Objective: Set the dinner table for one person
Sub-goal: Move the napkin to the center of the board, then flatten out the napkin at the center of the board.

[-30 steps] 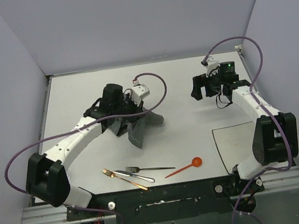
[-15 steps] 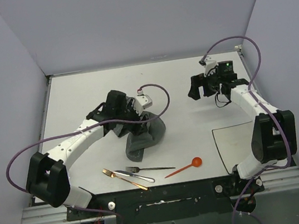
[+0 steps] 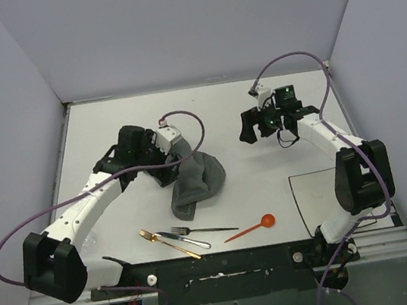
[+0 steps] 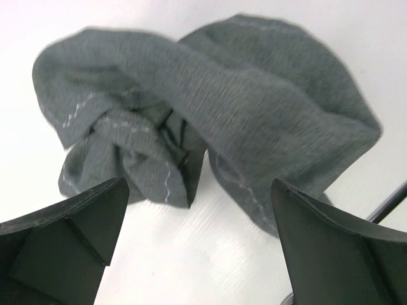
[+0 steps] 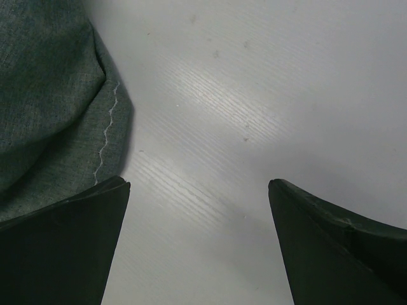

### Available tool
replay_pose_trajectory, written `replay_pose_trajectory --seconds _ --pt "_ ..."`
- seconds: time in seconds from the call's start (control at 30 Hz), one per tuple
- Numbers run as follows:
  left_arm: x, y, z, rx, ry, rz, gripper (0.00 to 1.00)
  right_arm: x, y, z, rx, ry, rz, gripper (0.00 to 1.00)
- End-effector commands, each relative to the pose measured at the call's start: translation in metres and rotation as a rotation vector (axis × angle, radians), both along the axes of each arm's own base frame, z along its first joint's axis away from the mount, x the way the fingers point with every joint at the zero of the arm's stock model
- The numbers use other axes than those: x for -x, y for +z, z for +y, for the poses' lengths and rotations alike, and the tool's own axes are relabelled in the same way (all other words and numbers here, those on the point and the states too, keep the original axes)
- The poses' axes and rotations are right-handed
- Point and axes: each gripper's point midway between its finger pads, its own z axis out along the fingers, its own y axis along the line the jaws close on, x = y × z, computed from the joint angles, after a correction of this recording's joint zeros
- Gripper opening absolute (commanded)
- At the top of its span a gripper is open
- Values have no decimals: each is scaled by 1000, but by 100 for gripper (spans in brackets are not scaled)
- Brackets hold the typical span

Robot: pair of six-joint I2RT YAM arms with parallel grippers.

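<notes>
My left pincer [image 4: 197, 190] was spread wide, holding nothing. Only bare tabletop lay between its fingers [image 4: 70, 235]. The grey cloth [image 3: 196, 180] sat bunched up just ahead of them. From above, that pincer was at the cloth's far-left edge; I couldn't tell if it touched the fabric.

The cloth was crumpled and folded over itself, not flat. White zigzag stitching [image 4: 166, 184] showed along its hems.

My right pincer [image 5: 198, 184] was also spread wide and empty. It was to the right of the cloth and a bit farther back, apart from it and pointing toward it. In the right wrist view the cloth's stitched edge filled the left side, beyond the left finger. The rest of that view was plain white surface.

The dinner table [image 3: 258, 106] lay under everything, white. The cloth was on it, roughly mid-table.

- A gold fork [image 3: 169, 243] lay on the near side of the cloth, close to it.
- A silver fork [image 3: 204, 230] lay beside the gold one, below the cloth's lower tip.
- An orange spoon [image 3: 252, 228] lay near and to the right of the cloth, its bowl on the right.
- A square white plate [image 3: 321, 196] was well to the right of the cloth on the near side, partly behind my right arm.
</notes>
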Motion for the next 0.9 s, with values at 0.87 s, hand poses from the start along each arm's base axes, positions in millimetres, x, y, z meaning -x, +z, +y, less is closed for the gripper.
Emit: replay_pose_trajectory --seconds 0.87 --pt "-125 -36 51 170 297 -6 84 -4 36 34 -135 83 -45 93"
